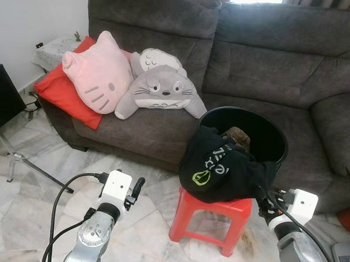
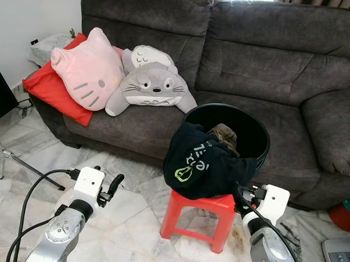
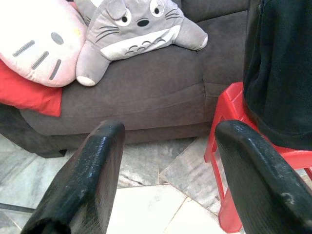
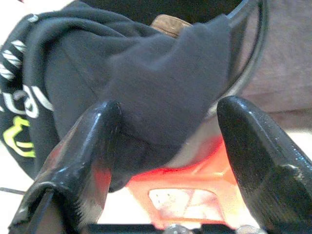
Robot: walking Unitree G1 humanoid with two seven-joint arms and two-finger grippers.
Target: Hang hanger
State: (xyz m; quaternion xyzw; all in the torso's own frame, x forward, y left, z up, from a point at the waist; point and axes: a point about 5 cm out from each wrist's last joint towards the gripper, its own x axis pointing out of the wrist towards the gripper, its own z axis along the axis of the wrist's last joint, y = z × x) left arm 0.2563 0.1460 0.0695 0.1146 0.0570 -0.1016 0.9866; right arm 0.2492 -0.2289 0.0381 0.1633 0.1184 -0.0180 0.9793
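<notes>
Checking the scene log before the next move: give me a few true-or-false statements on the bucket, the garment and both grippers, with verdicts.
1. The black garment drapes over the rim of the black bucket. True.
2. The bucket stands on the sofa. False: it stands on the red stool.
3. The right gripper is open, close to the garment. True.
4. The left gripper grips the stool. False: it is open, holding nothing.
</notes>
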